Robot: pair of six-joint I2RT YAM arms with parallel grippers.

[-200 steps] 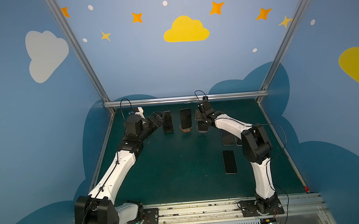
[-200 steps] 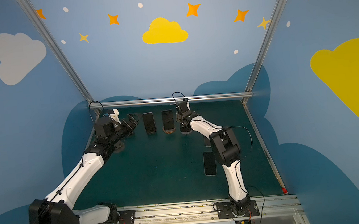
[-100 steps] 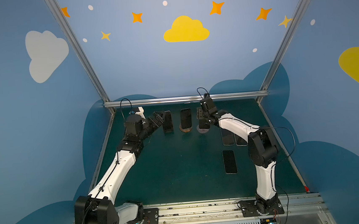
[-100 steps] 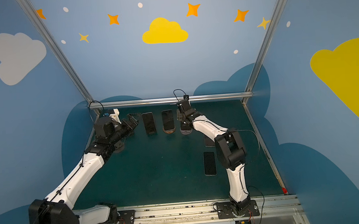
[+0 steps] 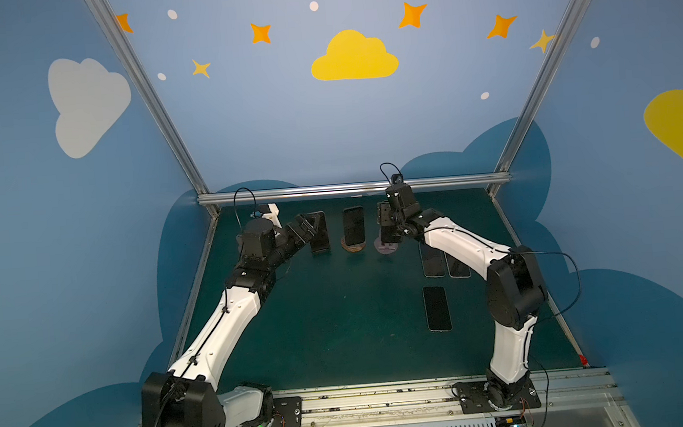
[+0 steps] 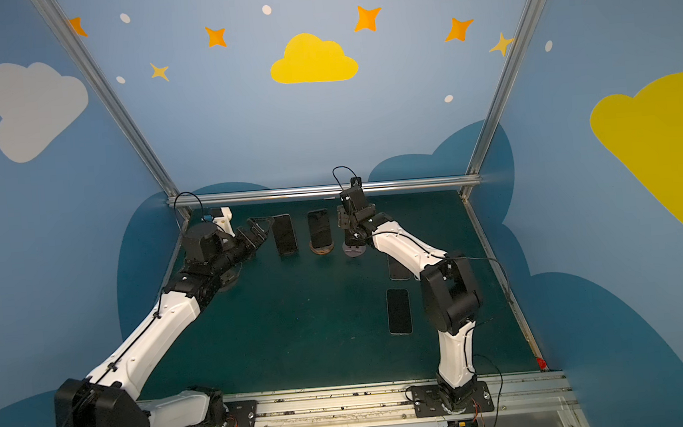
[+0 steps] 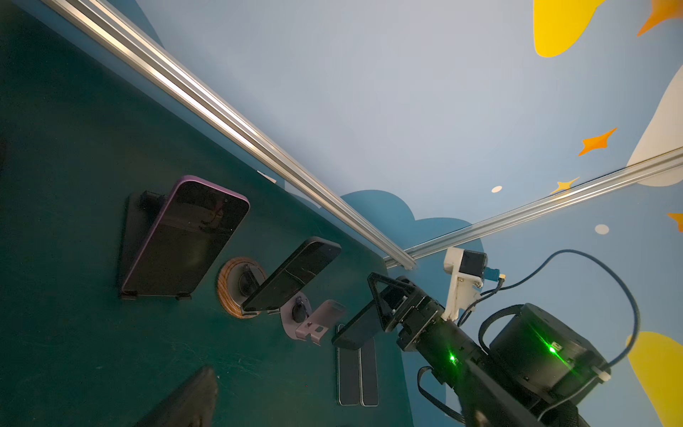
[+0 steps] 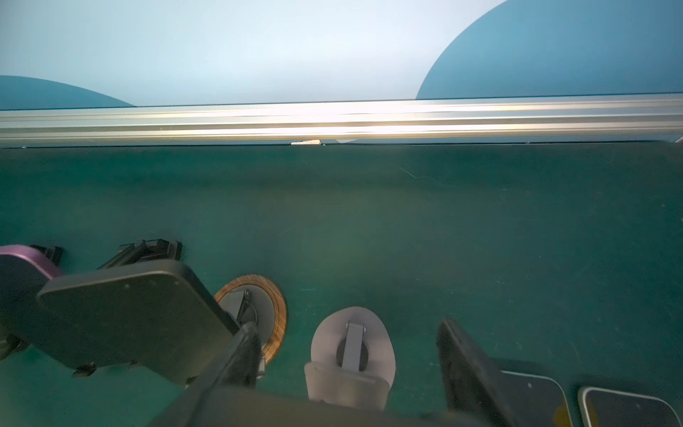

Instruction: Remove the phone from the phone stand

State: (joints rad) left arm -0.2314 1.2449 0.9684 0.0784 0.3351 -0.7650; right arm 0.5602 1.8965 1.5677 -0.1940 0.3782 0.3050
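Blue cloud-painted walls close in a green tabletop [image 5: 340,327], its stands lined along the far edge, I'd guess so either arm can reach them. Three spare phones [image 5: 437,308] lie flat toward the right edge, likely a drop zone. The right gripper [image 7: 377,310] is clamped on a dark phone [image 7: 351,332], held clear just beside the empty lilac stand [image 7: 314,327], so it looks free. The left gripper [image 6: 260,231] hovers, fingers apart, by the purple phone [image 7: 184,236] on its black stand [image 7: 130,240].
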